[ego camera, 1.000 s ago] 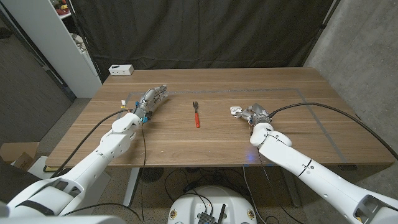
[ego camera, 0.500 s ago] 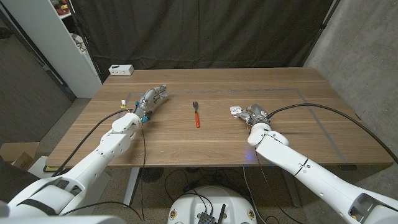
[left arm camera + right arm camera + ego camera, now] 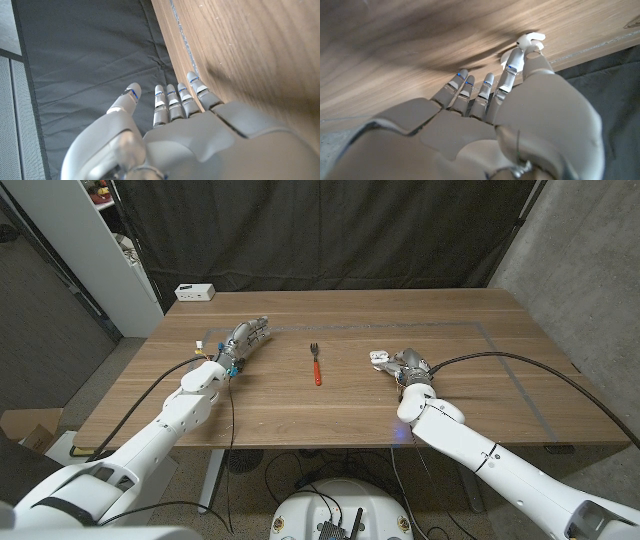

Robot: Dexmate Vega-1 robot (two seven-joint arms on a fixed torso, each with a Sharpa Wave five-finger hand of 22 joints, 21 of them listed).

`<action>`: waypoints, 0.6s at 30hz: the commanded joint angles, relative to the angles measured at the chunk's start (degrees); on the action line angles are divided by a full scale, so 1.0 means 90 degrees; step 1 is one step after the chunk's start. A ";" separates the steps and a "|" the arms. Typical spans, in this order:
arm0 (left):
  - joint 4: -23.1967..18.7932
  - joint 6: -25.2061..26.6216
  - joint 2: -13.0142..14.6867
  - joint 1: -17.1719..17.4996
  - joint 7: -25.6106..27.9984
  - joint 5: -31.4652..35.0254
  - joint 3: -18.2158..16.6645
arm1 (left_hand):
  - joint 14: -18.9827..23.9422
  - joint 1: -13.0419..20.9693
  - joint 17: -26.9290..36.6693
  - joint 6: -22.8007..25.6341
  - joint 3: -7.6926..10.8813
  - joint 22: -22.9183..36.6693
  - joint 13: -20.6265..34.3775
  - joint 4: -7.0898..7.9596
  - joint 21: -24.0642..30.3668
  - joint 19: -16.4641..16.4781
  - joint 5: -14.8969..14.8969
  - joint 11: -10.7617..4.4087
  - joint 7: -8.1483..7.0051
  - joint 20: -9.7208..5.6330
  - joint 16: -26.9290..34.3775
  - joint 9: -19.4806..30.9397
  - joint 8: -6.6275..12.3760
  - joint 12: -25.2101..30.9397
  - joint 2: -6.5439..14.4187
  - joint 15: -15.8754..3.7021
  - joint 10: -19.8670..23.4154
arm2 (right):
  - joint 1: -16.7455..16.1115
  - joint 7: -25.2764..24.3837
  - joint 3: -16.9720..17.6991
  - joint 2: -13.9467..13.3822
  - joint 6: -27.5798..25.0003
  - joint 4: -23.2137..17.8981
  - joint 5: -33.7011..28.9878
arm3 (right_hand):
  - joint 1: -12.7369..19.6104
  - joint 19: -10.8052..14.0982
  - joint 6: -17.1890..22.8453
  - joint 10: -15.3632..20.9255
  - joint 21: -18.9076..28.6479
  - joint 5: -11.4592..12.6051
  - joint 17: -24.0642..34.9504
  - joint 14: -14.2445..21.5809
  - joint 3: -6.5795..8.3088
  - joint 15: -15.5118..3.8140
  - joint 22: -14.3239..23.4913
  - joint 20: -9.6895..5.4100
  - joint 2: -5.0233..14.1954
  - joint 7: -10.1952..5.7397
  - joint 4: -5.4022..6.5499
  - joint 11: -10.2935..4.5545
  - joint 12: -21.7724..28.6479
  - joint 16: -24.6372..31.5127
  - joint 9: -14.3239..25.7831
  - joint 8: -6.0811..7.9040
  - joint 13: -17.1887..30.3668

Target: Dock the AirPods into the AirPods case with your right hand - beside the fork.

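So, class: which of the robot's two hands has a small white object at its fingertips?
The right hand: a small white object sits at its fingertips, right of the fork. The left hand holds nothing, fingers extended.

Head cam high over table (image 3: 330, 395); wrist cams close, shared tabletop.
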 commanded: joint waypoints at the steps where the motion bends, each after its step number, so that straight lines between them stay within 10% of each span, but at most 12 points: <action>1: 0.0232 -0.0135 -0.0115 -0.0162 -0.0034 0.0082 0.0052 | 0.0051 0.0008 0.0004 0.0081 0.0018 0.0022 0.0021 0.0011 -0.0021 0.0018 0.0036 0.0018 0.0021 0.0041 -0.0010 0.0023 0.0002 0.0048 -0.0028 -0.0037 0.0058 | -0.0300 -0.0608 0.0132 0.0169 0.0539 0.0069 -0.0323 | 0.0059 0.0046 0.0020 -0.0097 0.0035 0.0031 0.0035 0.0053 0.0068 -0.0833 0.0004 -0.0028 -0.0012 -0.0023 0.0013 -0.0045 -0.0042 0.0029 0.0048 0.0065 0.0028; 18: 0.0790 -0.0460 -0.0382 -0.0606 0.0045 0.0352 0.0173 | 0.0167 0.0087 -0.0005 0.0303 0.0006 0.0024 0.0046 -0.0081 -0.0037 0.0066 0.0056 -0.0084 -0.0034 -0.0012 0.0019 0.0031 0.0066 0.0119 -0.0043 -0.0150 0.0221 | -0.0106 -0.0942 0.0083 0.0526 0.0493 0.0703 -0.0777 | 0.0119 -0.0016 0.0056 -0.0437 -0.0010 0.0028 0.0184 -0.0114 0.0141 -0.0820 0.0007 -0.0030 0.0003 -0.0028 0.0060 -0.0119 -0.0156 0.0008 0.0290 0.0310 0.0099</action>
